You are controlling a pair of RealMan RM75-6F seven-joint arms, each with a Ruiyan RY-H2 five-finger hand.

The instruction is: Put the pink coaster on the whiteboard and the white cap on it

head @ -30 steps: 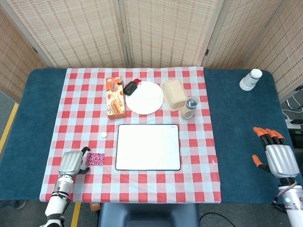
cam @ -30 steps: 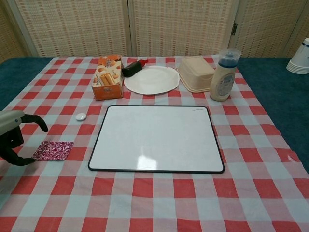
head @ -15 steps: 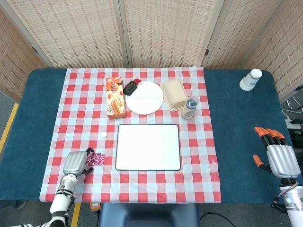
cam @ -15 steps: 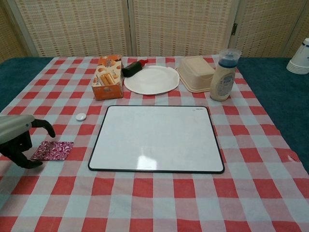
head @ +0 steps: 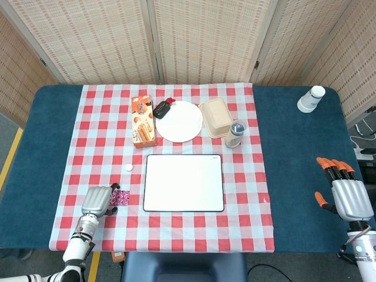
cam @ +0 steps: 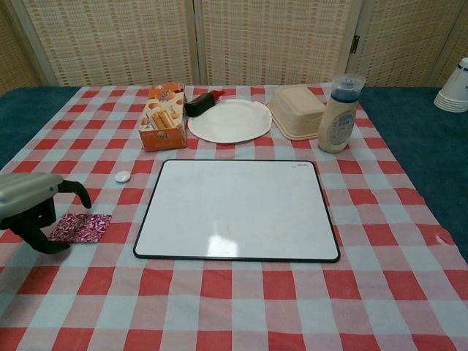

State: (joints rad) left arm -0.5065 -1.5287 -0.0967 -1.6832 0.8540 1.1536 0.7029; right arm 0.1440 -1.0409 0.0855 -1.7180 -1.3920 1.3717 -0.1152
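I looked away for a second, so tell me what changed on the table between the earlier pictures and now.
The left hand moved rightward over the pink coaster, its fingers now on either side of it; no grip is visible. The coaster itself has not shifted. The white cap, the whiteboard and the right hand, open over the blue cloth, stayed as they were.

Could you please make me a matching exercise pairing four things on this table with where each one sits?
Things:
1. coaster
2. cap
3. bottle
4. cups

Places:
A. on the bare blue cloth, far right corner
B. beside the tan box, right of the plate
C. left of the whiteboard, at the left hand
D. on the checked cloth, between the snack box and the coaster

Pairs: 1-C, 2-D, 3-B, 4-A
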